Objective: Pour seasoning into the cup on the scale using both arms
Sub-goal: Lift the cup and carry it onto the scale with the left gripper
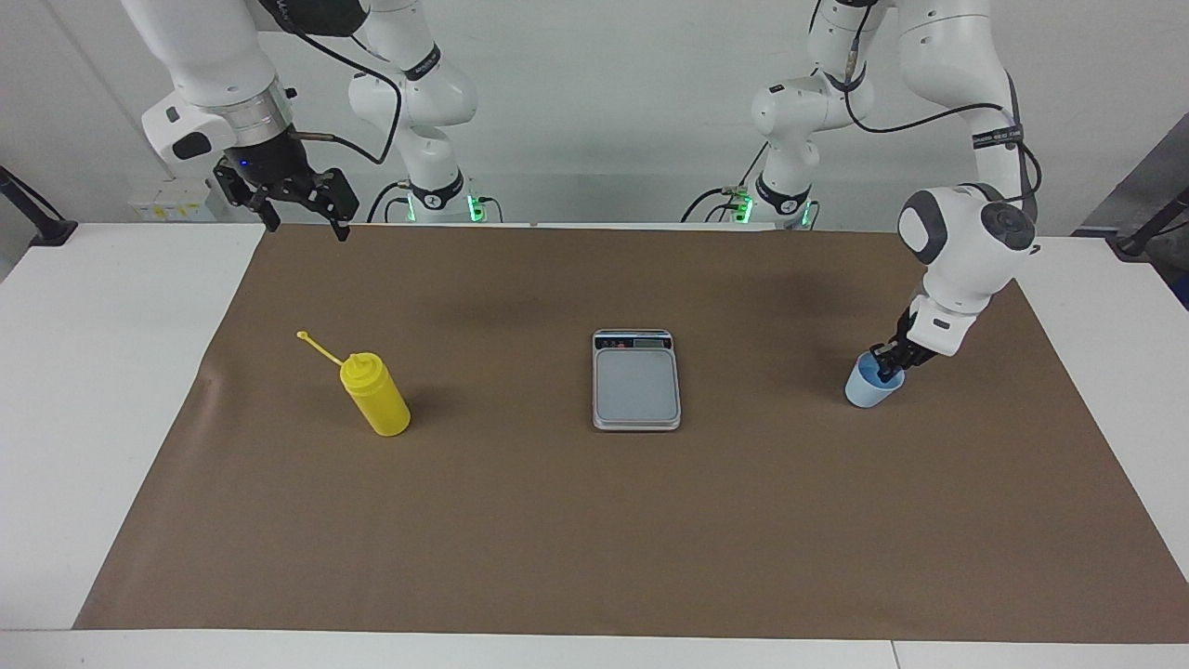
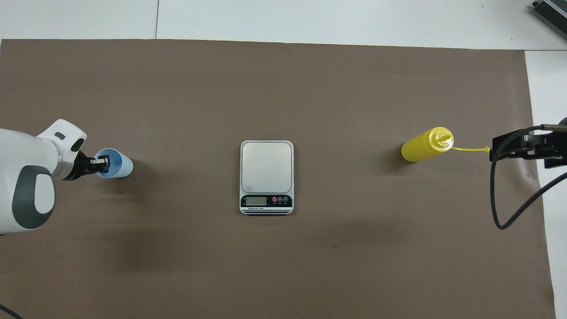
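A: Look at your left gripper (image 1: 885, 365). It's down at the cup (image 1: 871, 386), toward the left arm's end of the brown mat (image 1: 594, 520), and its jaws are pinched on the cup's rim, one finger inside, one outside.

B: And the cup itself?

A: Upright on the mat, well apart from the scale (image 1: 636, 379), which sits flat in the middle with its display strip on the edge nearer the robots. From overhead you see the gripper's tip at the cup's (image 2: 114, 163) rim on the side away from the scale (image 2: 266, 177).

B: Your right gripper?

A: The right gripper (image 1: 302, 219) waits, raised over the mat's edge at the right arm's end, jaws spread, nothing in them. The seasoning (image 1: 375, 394) stands upright on the mat at that same end, untouched, its cap strap sticking out toward the table edge.

B: So seasoning, scale, cup, all in one row across the mat.
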